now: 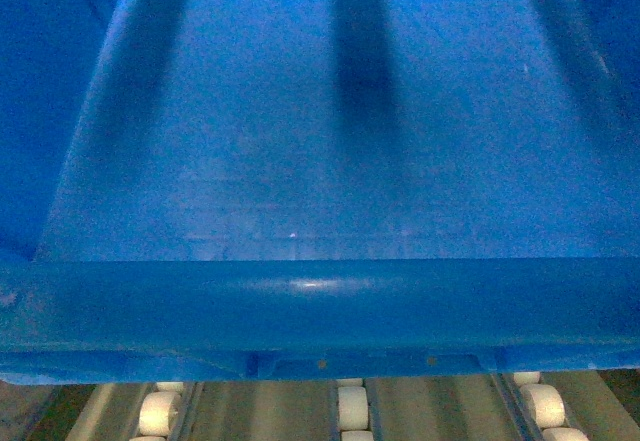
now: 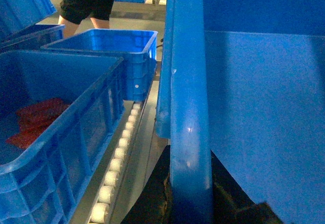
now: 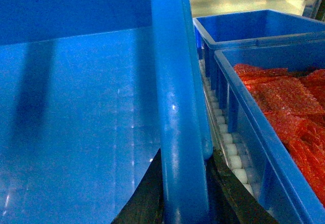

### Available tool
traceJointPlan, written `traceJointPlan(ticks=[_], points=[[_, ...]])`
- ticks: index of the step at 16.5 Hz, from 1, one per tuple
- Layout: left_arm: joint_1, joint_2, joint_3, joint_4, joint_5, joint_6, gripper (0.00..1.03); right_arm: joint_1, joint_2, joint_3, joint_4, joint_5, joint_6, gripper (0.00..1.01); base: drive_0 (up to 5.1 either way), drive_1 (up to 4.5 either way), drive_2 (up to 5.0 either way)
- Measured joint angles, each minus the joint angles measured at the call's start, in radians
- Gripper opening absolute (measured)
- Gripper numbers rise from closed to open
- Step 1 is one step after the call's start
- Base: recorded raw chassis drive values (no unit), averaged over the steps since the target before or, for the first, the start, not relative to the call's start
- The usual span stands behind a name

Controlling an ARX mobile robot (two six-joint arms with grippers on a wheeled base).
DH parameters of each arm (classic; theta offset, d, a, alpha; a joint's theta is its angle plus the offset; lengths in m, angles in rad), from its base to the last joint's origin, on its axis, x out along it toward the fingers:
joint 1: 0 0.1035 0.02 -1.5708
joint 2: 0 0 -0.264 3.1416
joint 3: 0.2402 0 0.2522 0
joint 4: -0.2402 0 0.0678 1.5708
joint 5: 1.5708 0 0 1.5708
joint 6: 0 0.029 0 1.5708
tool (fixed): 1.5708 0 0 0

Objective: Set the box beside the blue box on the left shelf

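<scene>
At the far left of our left wrist view sits a neighbouring blue crate (image 2: 61, 132) with red packets (image 2: 35, 120) on its floor, and behind it an empty blue crate (image 2: 114, 51). A person in dark clothes (image 2: 89, 0) stands behind those. Beside them runs a rail of the left shelf (image 2: 119, 155), its white rollers in a row.

Right of that rail rises the rolled rim of the box (image 2: 189, 107) that we carry. Our left gripper (image 2: 167, 203) shows only as a dark shape hugging the rim at the bottom edge; we cannot tell whether it is clamped.

In our head view the box (image 1: 320, 161) fills nearly the whole frame, its interior empty, its near rim above the shelf's rollers (image 1: 350, 406).

In the right wrist view the box's other rim (image 3: 177, 122) stands upright mid-frame, with our right gripper (image 3: 188, 203) dark around its base; again we cannot tell its state. Right of the rim a roller rail (image 3: 228, 148) runs, then a blue crate full of red packets (image 3: 284, 107), and behind it another blue crate (image 3: 254, 28).
</scene>
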Motion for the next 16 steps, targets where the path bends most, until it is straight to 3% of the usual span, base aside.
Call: traceJointPlan(ticks=[3, 4, 5, 6, 8, 9, 10, 11, 13, 16], points=[[0.0, 0.0, 0.0, 0.0, 0.0, 0.0, 0.1, 0.0, 0.0, 0.0, 0.0, 0.0, 0.0, 0.15, 0.0, 0.0, 0.0], [0.0, 0.0, 0.0, -0.002, 0.005, 0.001, 0.1, 0.012, 0.0, 0.007, -0.033, 0.034, -0.01, 0.15, 0.0, 0.0, 0.0], [0.021, -0.015, 0.001, -0.046, 0.082, -0.002, 0.1, 0.047, 0.0, 0.02, -0.077, 0.124, -0.019, 0.15, 0.0, 0.0, 0.0], [0.036, -0.01, 0.001, -0.064, 0.147, -0.006, 0.09, 0.048, 0.0, 0.021, -0.092, 0.168, -0.024, 0.14, 0.0, 0.0, 0.0], [0.056, 0.044, 0.005, -0.058, 0.219, -0.013, 0.09, 0.043, 0.016, 0.03, -0.134, 0.185, -0.031, 0.14, 0.0, 0.0, 0.0], [0.068, 0.082, 0.024, -0.073, 0.24, -0.021, 0.09, 0.029, 0.045, 0.054, -0.172, 0.164, -0.038, 0.14, 0.0, 0.0, 0.0], [0.081, 0.146, 0.068, -0.084, 0.257, -0.019, 0.09, -0.007, 0.104, 0.1, -0.217, 0.111, -0.04, 0.14, 0.0, 0.0, 0.0], [0.084, 0.221, 0.099, -0.064, 0.255, -0.017, 0.09, -0.045, 0.18, 0.13, -0.197, 0.053, -0.05, 0.14, 0.0, 0.0, 0.0], [0.094, 0.341, 0.172, -0.051, 0.253, 0.003, 0.09, -0.084, 0.322, 0.202, -0.194, -0.005, -0.069, 0.14, 0.0, 0.0, 0.0], [0.123, 0.427, 0.214, -0.1, 0.243, 0.006, 0.09, -0.091, 0.478, 0.274, -0.201, -0.06, -0.071, 0.14, 0.0, 0.0, 0.0]])
